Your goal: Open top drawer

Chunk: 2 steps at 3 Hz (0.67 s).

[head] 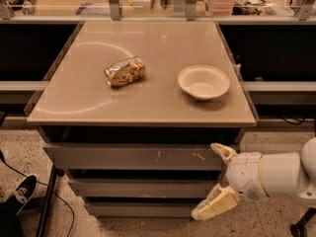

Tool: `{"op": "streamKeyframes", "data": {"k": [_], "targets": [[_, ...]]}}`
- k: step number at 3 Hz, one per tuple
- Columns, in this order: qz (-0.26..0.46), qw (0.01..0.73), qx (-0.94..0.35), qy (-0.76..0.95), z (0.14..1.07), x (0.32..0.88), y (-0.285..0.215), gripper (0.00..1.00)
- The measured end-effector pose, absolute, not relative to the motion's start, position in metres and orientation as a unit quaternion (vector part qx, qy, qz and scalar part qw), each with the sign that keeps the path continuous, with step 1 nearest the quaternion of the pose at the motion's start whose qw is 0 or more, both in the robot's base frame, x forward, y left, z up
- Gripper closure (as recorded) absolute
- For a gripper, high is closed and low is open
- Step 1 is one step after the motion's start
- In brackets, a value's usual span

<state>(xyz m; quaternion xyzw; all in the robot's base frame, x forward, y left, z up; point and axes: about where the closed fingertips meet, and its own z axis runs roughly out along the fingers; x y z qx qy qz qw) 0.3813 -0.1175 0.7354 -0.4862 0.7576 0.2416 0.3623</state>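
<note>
The top drawer (128, 156) is the widest grey front of three under the tabletop, with pale scratches right of centre. It sits shut, flush with the cabinet. My gripper (215, 180) is at the lower right, in front of the cabinet's right end. It is open: the upper fingertip (221, 151) lies at the top drawer's right end, the lower fingertip (212, 209) hangs down by the bottom drawer. Nothing is between the fingers.
On the beige tabletop (148, 98) lie a drink can and a white bowl (203, 82). Two narrower drawer fronts (138, 187) sit below the top one. A shoe (20, 189) and a cable lie on the floor at the left.
</note>
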Motion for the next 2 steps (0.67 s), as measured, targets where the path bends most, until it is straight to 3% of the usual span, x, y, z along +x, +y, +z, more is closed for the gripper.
{"op": "streamKeyframes", "data": {"k": [2], "targets": [[0.25,0.36,-0.498,0.749,0.692,0.429,-0.116,0.0]]}}
